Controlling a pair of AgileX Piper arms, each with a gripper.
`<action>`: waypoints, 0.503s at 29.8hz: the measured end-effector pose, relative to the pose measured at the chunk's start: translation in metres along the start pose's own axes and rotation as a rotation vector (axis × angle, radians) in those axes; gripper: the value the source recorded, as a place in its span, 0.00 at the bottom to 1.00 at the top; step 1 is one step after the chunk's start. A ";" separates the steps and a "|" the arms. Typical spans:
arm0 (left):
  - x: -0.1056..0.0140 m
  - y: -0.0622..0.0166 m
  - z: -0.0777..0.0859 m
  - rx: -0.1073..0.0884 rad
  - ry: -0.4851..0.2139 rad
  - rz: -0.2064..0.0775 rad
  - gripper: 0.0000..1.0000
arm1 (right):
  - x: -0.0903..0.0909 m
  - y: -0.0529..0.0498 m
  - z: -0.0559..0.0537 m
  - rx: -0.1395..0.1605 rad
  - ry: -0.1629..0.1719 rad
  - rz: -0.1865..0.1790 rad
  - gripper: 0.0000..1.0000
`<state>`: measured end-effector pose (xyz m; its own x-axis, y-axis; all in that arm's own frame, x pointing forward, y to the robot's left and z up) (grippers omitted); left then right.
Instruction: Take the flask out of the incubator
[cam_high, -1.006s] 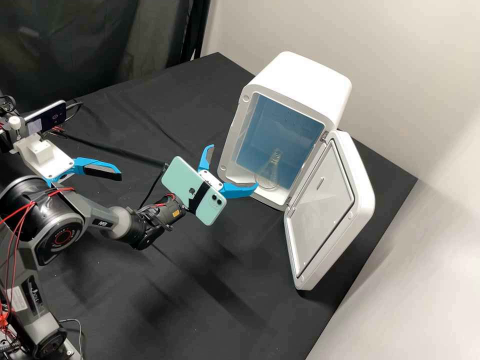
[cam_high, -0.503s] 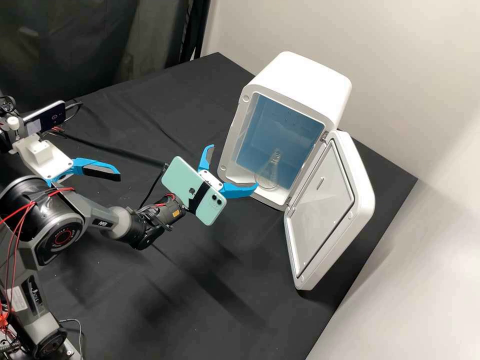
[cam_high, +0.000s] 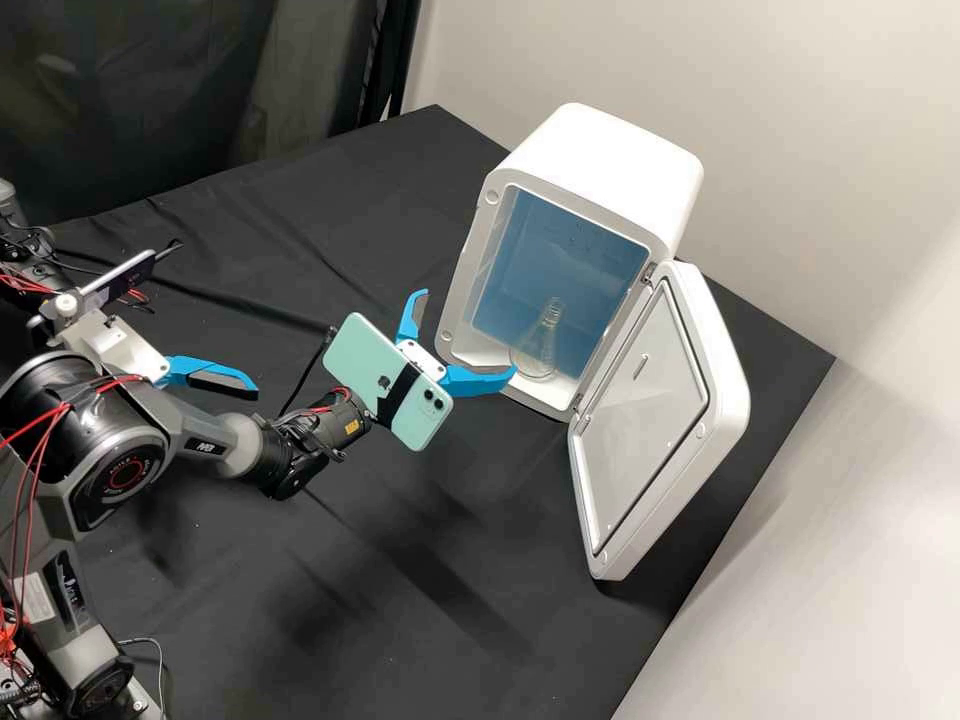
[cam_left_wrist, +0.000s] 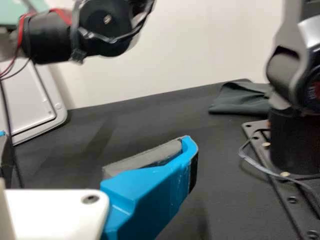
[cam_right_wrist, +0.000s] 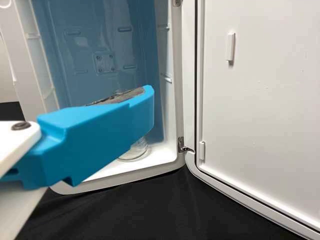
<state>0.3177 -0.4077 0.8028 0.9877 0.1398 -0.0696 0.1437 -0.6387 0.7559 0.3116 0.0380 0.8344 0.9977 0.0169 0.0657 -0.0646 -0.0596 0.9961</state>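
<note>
1. Right gripper (cam_high: 452, 345): released, its two blue fingers spread wide and holding nothing. I have it poised at the mouth of the incubator (cam_high: 600, 165), with one fingertip well above the lower sill.
2. Flask (cam_high: 540, 345): just ahead of this gripper, standing upright on the chamber floor inside the incubator and untouched. In the right wrist view its glass base (cam_right_wrist: 134, 150) shows past the finger. I judge the wide spread is meant to straddle the flask's body.
3. Door (cam_high: 660, 420): swung fully open to one side of the gripper, on the hinge side of the opening, so it does not cross the line to the flask.
4. What stands in the way: the white sill and the chamber's side walls flank the approach. I judge the open fingers must pass between them.
5. Phone (cam_high: 388, 380): strapped to the wrist right behind the gripper.
6. Left gripper (cam_high: 210, 375): well behind the right one, low over the black bench (cam_high: 420, 580). I cannot tell its state.
</note>
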 end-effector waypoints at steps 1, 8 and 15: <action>0.000 -0.0010 -0.004 -0.002 0.012 -0.003 1.00 | 0.000 0.000 0.000 0.000 0.000 0.000 1.00; 0.005 -0.0063 -0.029 -0.031 0.072 -0.023 1.00 | 0.000 0.000 0.000 0.000 0.000 0.000 1.00; 0.008 -0.0156 -0.055 -0.077 0.138 -0.049 1.00 | 0.000 0.000 0.000 0.000 0.000 0.000 1.00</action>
<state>0.3198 -0.3550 0.8263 0.9611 0.2755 -0.0211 0.1808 -0.5693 0.8020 0.3116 0.0380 0.8344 0.9977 0.0169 0.0657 -0.0646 -0.0596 0.9961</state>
